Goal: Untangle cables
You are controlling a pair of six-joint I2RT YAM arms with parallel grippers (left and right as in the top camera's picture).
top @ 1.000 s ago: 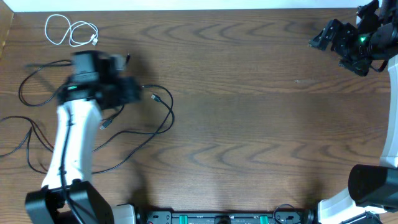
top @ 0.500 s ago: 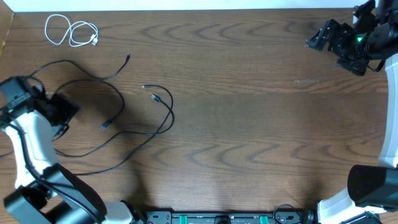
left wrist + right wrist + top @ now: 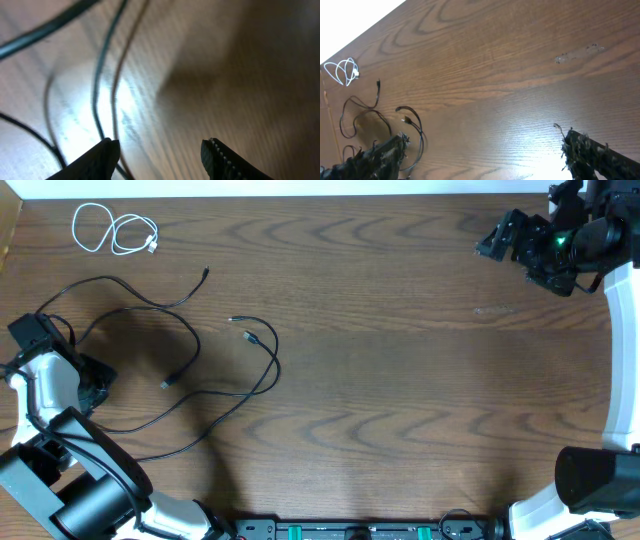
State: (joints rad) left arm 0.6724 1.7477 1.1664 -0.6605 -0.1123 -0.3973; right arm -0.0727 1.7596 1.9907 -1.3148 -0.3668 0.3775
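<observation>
A short white cable [image 3: 115,230] lies coiled at the table's far left corner. Several black cables [image 3: 190,350] lie in overlapping loops on the left side, plug ends pointing right and up. My left gripper [image 3: 93,380] is low at the table's left edge beside those loops. In the left wrist view its jaws [image 3: 160,155] are open and empty, with blurred black cables [image 3: 102,75] just left of them. My right gripper [image 3: 505,240] hovers at the far right. Its jaws [image 3: 485,155] are open and empty; this view also shows the white cable [image 3: 342,72] and the black cables [image 3: 380,120].
The wooden table [image 3: 400,380] has a white wall strip along its far edge. Arm bases and a black rail with connectors [image 3: 350,530] sit at the near edge. A faint smudge [image 3: 492,310] marks the wood at right.
My left arm has swung from above the black cables out to the table's left edge and dropped low. My right gripper has shifted slightly left. The cables lie partly uncovered.
</observation>
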